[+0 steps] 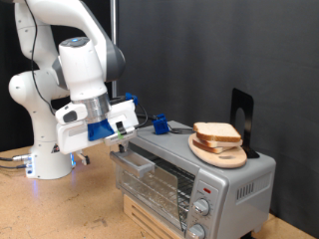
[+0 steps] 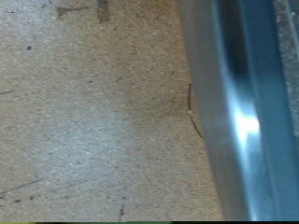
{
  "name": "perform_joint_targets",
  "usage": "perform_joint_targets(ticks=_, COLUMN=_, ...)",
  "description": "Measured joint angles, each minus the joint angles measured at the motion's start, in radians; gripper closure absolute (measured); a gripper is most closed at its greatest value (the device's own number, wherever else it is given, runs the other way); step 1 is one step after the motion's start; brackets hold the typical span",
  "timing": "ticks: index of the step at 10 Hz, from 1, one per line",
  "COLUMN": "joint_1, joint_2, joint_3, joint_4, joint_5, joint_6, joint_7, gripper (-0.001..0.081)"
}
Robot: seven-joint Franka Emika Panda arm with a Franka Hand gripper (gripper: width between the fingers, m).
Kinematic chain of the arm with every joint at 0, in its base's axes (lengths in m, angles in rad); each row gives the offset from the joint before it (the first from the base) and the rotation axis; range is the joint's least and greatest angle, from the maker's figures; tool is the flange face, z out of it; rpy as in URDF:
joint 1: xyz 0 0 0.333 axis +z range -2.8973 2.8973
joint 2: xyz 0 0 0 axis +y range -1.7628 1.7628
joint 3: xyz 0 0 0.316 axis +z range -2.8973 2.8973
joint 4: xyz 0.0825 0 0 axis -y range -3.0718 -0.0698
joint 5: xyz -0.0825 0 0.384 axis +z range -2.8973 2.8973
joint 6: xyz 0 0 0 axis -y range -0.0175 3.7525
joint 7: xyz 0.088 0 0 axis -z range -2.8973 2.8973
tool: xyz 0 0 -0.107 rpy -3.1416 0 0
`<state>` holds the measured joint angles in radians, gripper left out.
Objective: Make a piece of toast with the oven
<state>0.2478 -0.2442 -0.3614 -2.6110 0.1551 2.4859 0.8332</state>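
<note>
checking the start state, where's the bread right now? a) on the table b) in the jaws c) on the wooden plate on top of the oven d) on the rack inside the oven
c: the bread lies stacked on the plate on top of the oven, while the gripper hangs apart from it, off the oven's corner towards the exterior view's left.

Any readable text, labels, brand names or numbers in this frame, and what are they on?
None can be read.
Toaster oven: a small red mark by its knobs, too small to read.
Tool: no lettering visible on it.
Wrist view: only the wood-grain tabletop and a metal edge, no text.
</note>
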Motion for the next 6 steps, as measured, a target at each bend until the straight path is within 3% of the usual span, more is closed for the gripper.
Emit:
perform_joint_targets(ticks=4, joint_1=-0.048, joint_2=0.021, joint_3=-0.001, joint_4=-0.002, joint_5=-0.068, joint_6=-0.004, joint_7=0.021, gripper=-0.0002)
perform_joint_targets(ticks=6, joint_1=-0.076, joint_2=0.042, joint_3=0.003, joint_4=0.001, joint_5=-0.156, joint_6=0.006, joint_7=0.121, gripper=-0.0002)
